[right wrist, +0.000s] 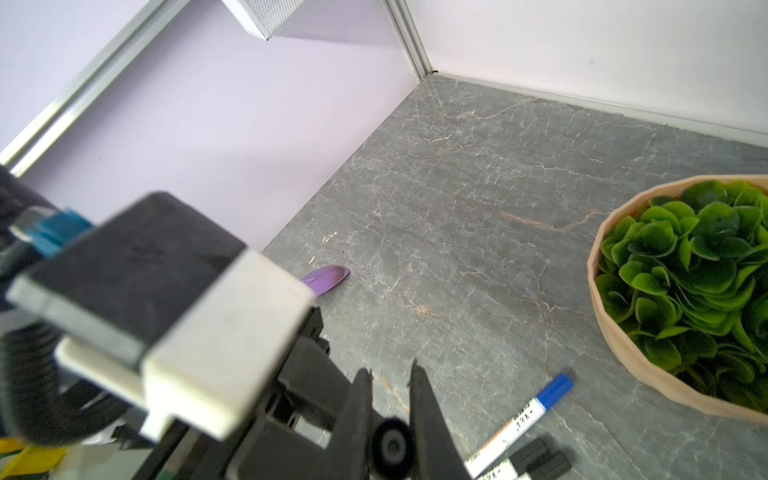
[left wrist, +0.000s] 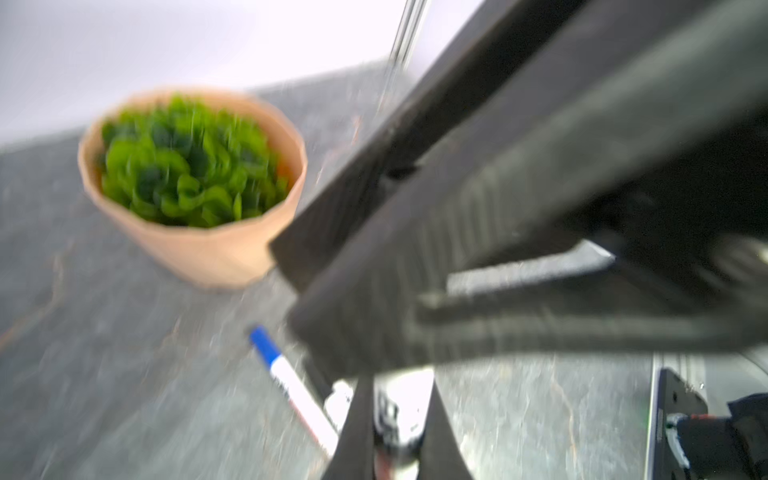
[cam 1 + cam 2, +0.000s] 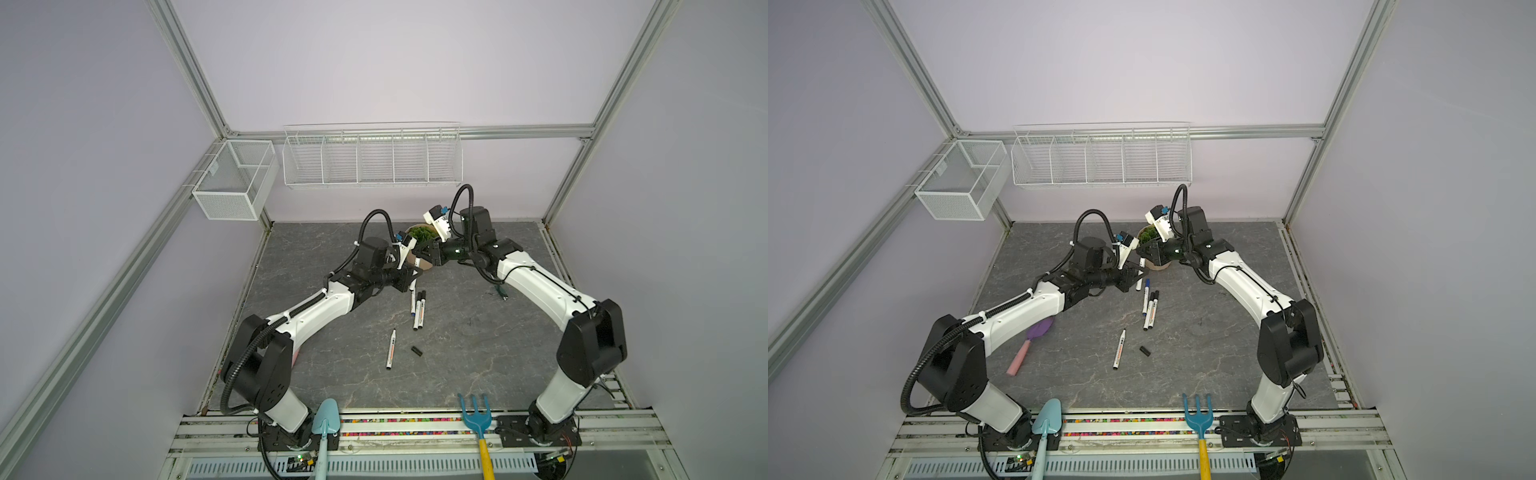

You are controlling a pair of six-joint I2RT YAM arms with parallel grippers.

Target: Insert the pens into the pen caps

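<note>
My left gripper is shut on a white pen, held nearly upright over the middle of the table. Just above it, my right gripper is shut on a black pen cap; whether cap and pen touch I cannot tell. In both top views the grippers meet in front of the plant pot. Below them lie a blue-capped pen and two black-capped pens. Nearer the front lie an uncapped pen and a loose black pen cap.
A tan pot of green leaves stands behind the grippers. A purple trowel with a pink handle lies under the left arm, a green-handled tool under the right arm. A blue shovel and rake stand at the front edge.
</note>
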